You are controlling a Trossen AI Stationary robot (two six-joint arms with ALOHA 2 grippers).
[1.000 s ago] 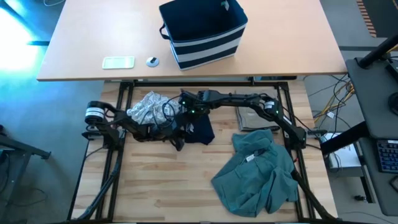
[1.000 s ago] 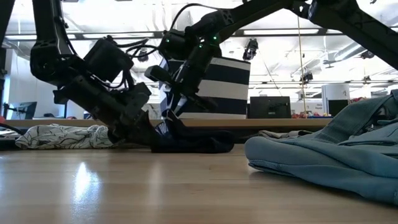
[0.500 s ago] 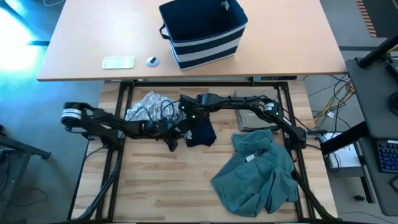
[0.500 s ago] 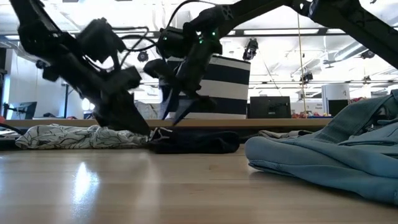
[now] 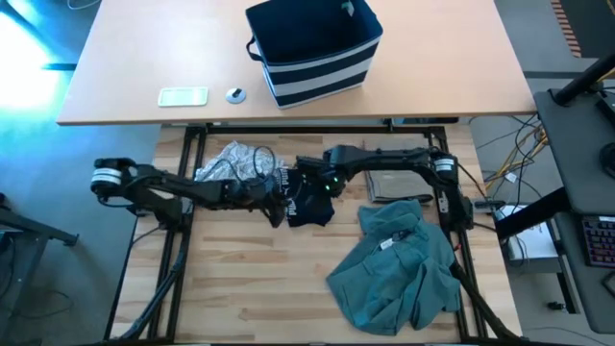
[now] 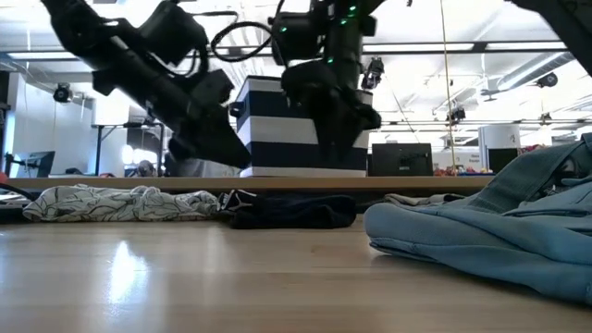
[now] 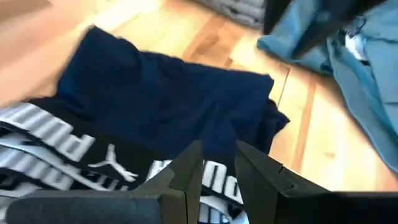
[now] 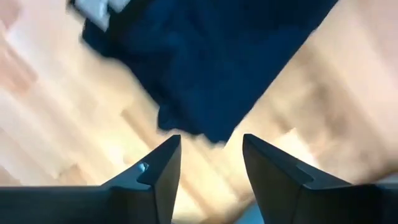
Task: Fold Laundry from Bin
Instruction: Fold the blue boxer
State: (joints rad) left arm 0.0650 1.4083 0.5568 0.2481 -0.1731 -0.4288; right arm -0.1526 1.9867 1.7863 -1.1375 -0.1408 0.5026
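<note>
The word "PUMA" and a leaping-cat logo are printed in white on the dark navy soft fabric garment (image 7: 168,106).

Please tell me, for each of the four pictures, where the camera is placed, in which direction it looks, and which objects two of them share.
High view: overhead, straight down; both arms, navy garment, bin.
Low view: table height, level across; both arms above the garments.
Left wrist view: over left gripper, narrowly parted, on the navy garment.
Right wrist view: past right gripper, open, down at the navy garment.
Shared: high and low views both show the teal garment and the bin.
</note>
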